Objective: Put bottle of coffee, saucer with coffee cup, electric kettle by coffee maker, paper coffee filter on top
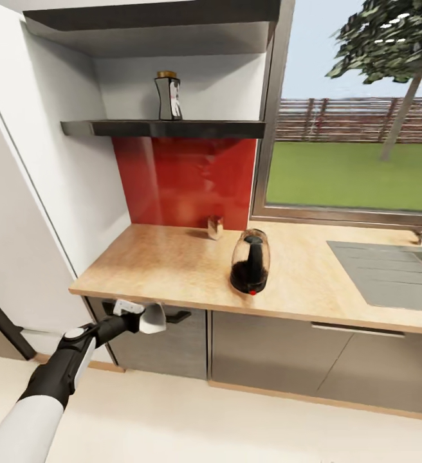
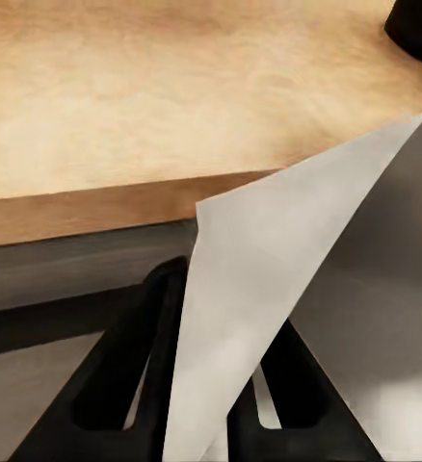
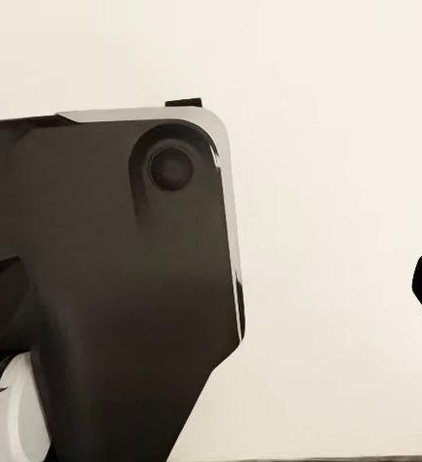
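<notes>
My left gripper is shut on a white paper coffee filter, just below the front edge of the wooden countertop. In the left wrist view the filter stands between the black fingers. A black, glassy rounded appliance with a red button stands near the counter's front edge, right of my gripper. The bottle of coffee, dark with a brown cap, is on the black shelf above the red backsplash. A small brownish object sits by the backsplash; what it is I cannot tell.
A grey sink is set into the counter at the right, under a window. A white wall panel rises at the left. Grey cabinet fronts run under the counter. The right wrist view shows a dark robot body panel over cream floor.
</notes>
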